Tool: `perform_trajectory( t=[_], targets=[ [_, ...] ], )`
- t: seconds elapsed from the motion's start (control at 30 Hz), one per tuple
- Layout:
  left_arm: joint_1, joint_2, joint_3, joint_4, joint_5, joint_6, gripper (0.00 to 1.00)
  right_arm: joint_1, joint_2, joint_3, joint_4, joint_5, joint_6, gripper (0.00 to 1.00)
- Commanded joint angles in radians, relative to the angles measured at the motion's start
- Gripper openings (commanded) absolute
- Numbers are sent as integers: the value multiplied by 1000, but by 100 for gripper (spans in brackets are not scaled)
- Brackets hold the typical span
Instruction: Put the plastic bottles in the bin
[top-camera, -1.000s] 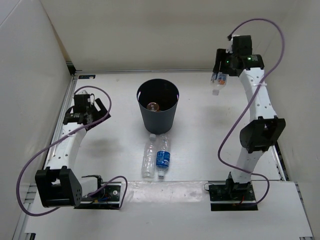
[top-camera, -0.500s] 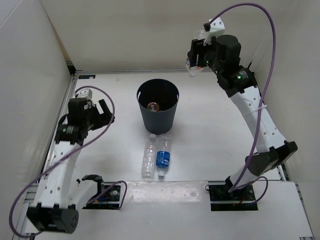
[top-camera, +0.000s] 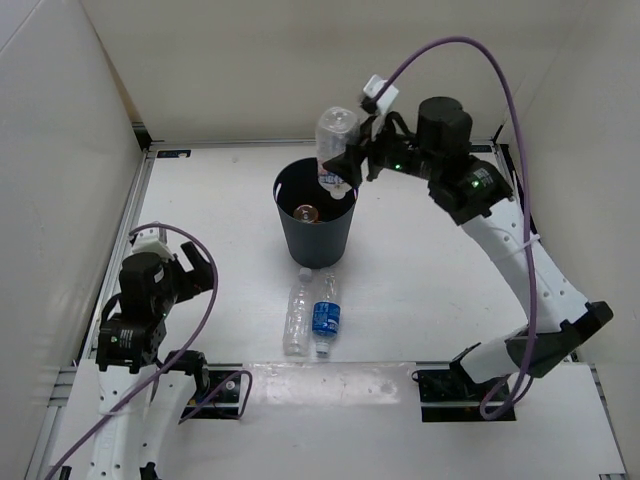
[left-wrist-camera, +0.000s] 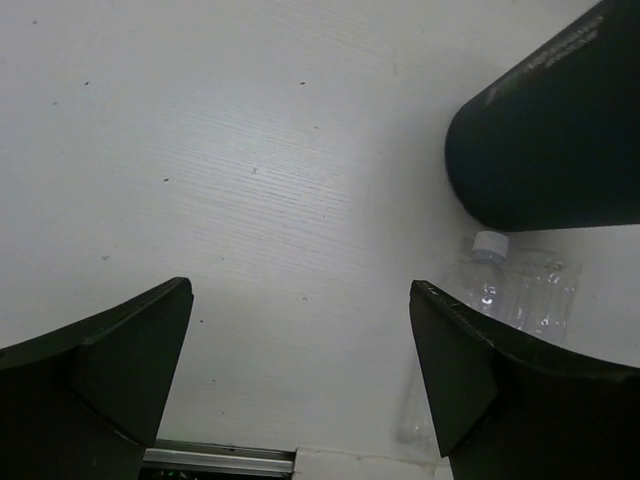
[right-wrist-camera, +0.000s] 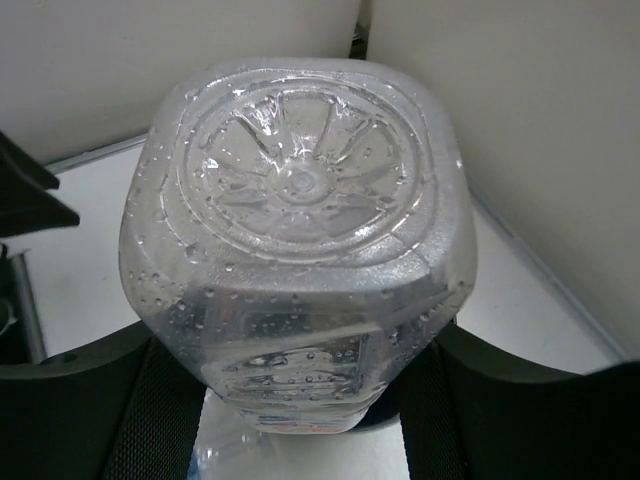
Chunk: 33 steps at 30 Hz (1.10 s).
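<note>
From above, the right gripper (top-camera: 357, 160) pinches the clear bottle with the white-blue label (top-camera: 336, 145) in the air, tilted with its base up, over the bin (top-camera: 315, 235) at the rim's 1 o'clock edge. The bin stands upright near the middle of the table (top-camera: 430, 260). Inside it, low down, lies the orange bottle (top-camera: 306, 212), which neither wrist camera shows.

At the bin's 6 o'clock, two more bottles lie side by side on the table, only the left one's cap toward the bin: the plain clear bottle (top-camera: 297, 312) on the left and the blue-label bottle (top-camera: 326, 316) just beside it on the right.

The left gripper (top-camera: 183, 263) hangs at the bin's 8 o'clock, well apart from it.

The left wrist view shows what the overhead cannot settle: its two fingers (left-wrist-camera: 110, 360) are spread wide with only bare table between them. The bin's dark wall (left-wrist-camera: 550, 130) stands at 2 o'clock in that view, with the plain clear bottle's white cap (left-wrist-camera: 490, 245) just below it. The blue-label bottle is partly in that picture.

The right wrist view is filled by the held bottle's base (right-wrist-camera: 300, 190), wet with droplets, with the dark fingers (right-wrist-camera: 500, 385) closed against both of its sides. Only a dark sliver of the bin can be made out there.
</note>
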Motion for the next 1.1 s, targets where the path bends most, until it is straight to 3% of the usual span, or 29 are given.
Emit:
perform_trajectory(
  t=[0.0,0.2,0.4,0.43,0.47,0.57,0.63,0.73,0.9,1.07],
  targets=[
    [-6,29,4,-41,-113,-78,100,-132,20,-28,12,-363,127,14],
    [-4,67,0,-26,-129,-123,100,-239,168,109,-39,-570,199,18],
    [-3,144,-10,20,-126,-192,100,-232,251,106,72,-656,304,17],
    [-2,164,-6,29,-121,-211,100,-230,253,101,73,-655,278,25],
    [-2,184,-6,34,-117,-214,100,-232,256,88,72,-649,276,38],
    [-7,220,7,48,-103,-220,100,-264,267,56,118,-661,354,90],
    [-4,236,23,46,-91,-222,100,-307,270,31,248,-681,496,90],
    [-4,251,50,37,-69,-206,100,-338,268,52,316,-679,555,90],
    [-4,297,93,-12,-69,-131,100,-351,259,121,350,-636,540,90],
    [-10,319,63,103,-32,-111,100,-368,244,130,359,-612,531,90]
  ],
)
